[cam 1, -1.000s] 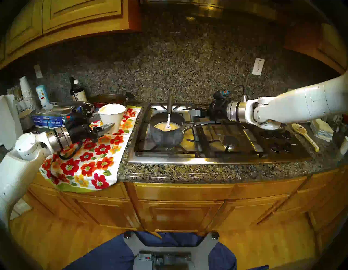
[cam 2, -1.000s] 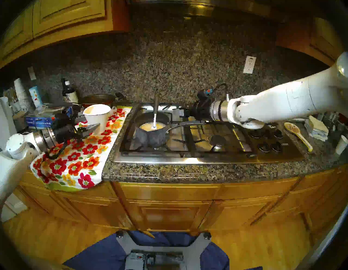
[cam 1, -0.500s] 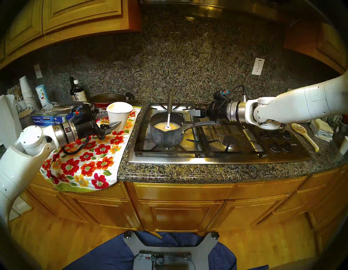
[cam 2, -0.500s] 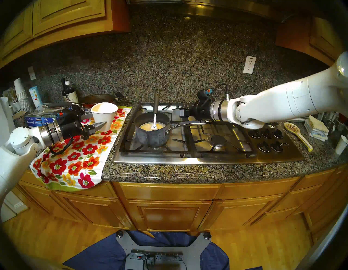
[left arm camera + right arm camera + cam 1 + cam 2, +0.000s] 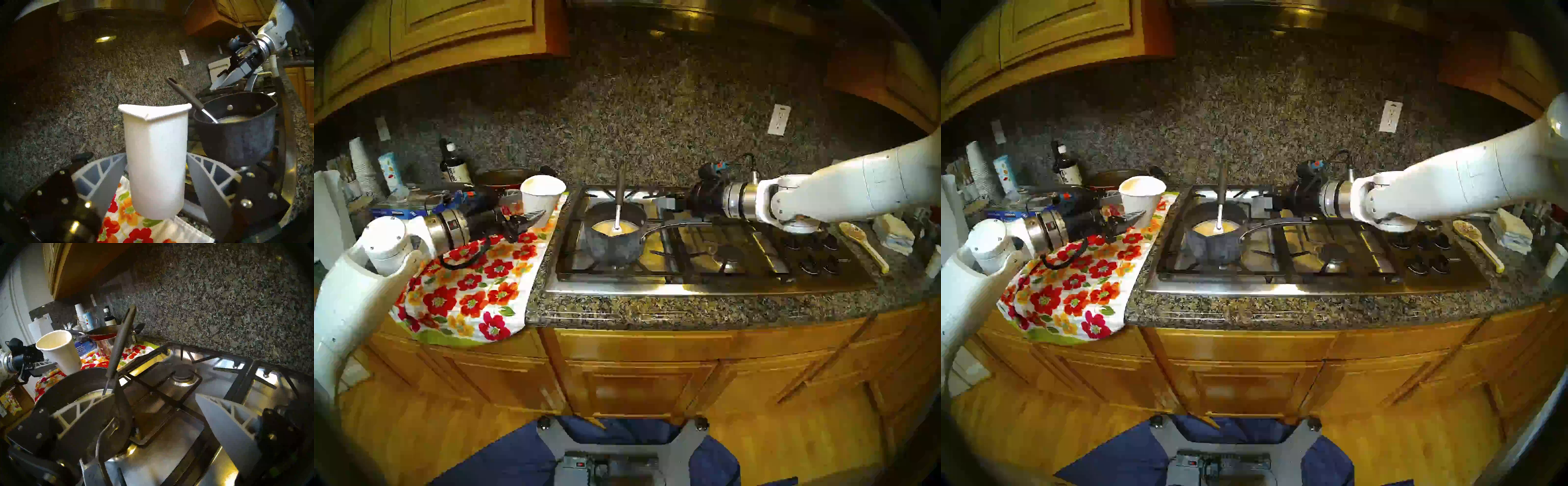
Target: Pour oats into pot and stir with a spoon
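**Cup lifted beside the pot, spoon standing in it**

While my left gripper (image 5: 156, 179) clamps the white paper cup (image 5: 155, 162) between its two grey fingers (image 5: 108, 178), the cup stands upright, clear of the floral towel (image 5: 473, 292) and just left of the stove's edge. From the right wrist camera I see pale cup wall inside; whether oats lie at its bottom I cannot tell.

On the front-left burner of the stove (image 5: 704, 285) sits the pot (image 5: 614, 247), dark grey and mottled, its pour lip facing me and its curved silver handle reaching toward my right arm. Yellowish liquid fills it partway. In it stands the spoon (image 5: 618, 203), its silver neck dipping into the liquid and its dark handle leaning on the far rim, pointing up toward the backsplash.

My right gripper (image 5: 667, 203) hangs spread wide above the stove, just behind the pot handle, grasping nothing; in its wrist view one finger overlaps the pot and the other sits over the grate. A yellow spoon-shaped dish (image 5: 863, 244) lies on the counter right of the knobs.
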Available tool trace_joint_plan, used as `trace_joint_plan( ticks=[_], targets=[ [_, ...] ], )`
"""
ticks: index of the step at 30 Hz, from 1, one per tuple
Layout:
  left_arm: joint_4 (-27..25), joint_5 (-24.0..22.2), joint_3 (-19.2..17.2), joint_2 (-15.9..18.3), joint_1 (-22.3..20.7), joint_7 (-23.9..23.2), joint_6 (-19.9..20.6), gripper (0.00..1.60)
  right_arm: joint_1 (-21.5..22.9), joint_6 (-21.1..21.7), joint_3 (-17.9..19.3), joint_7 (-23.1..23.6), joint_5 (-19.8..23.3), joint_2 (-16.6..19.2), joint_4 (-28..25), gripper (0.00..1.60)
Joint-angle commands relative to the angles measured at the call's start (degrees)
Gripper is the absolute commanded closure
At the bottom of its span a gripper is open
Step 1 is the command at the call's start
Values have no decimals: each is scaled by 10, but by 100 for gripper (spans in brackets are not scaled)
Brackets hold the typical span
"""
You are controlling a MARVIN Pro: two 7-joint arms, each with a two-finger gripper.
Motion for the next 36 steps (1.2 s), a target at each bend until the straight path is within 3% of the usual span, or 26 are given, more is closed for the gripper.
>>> trace_joint_plan(
  ticks=[1, 14, 36],
  targets=[
    [-22, 25, 9, -24, -67, 23, 5, 53, 19, -6, 9, 1, -1, 0, 6, 0],
    [-23, 106, 48, -73, -120, 35, 22, 53, 19, -6, 9, 1, 0, -1, 6, 0],
    [0, 252, 93, -146, -201, 18, 12, 56, 20, -7, 8, 2, 0, -1, 6, 0]
  ],
)
